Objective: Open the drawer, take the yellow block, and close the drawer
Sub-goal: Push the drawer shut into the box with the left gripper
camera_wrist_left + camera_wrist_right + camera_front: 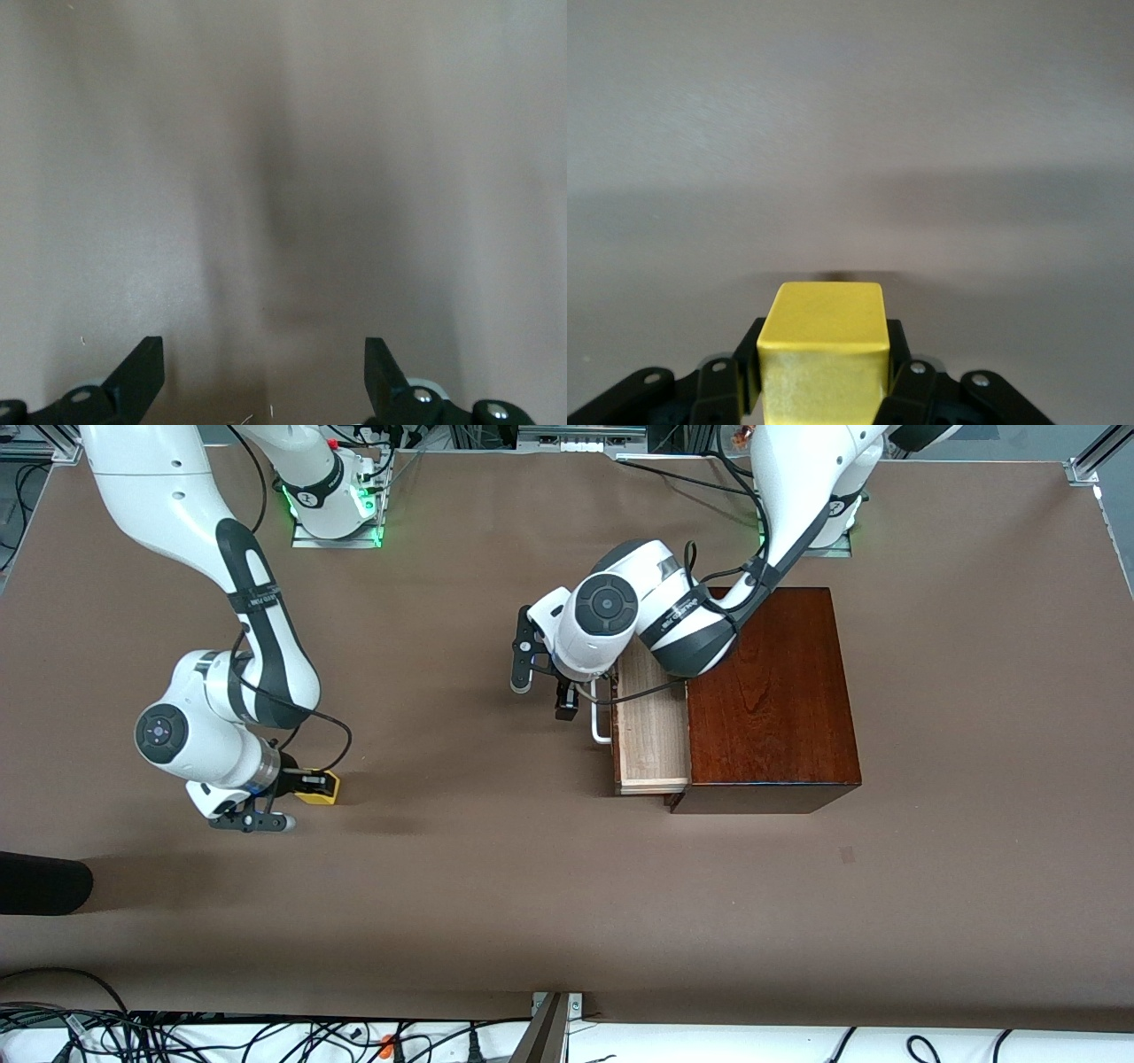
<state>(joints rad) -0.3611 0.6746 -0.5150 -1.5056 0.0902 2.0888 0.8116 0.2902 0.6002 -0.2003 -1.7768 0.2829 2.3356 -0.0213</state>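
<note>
Yellow block (824,350) sits clamped in the right gripper (312,784), low over the worktop (496,886), well away from the drawer (651,731) toward the right arm's end. Drawer's pulled partly out; left gripper (545,691) hangs wide beside its white handle (601,726).

The drawer (653,731) stands pulled out of the dark wooden box (772,695), its pale interior exposed. The left pincer (560,691) hangs just beside the white handle (601,731), over the brown worktop (532,868). The right pincer (312,785) grips the yellow block (324,787) toward the right arm's end.
</note>
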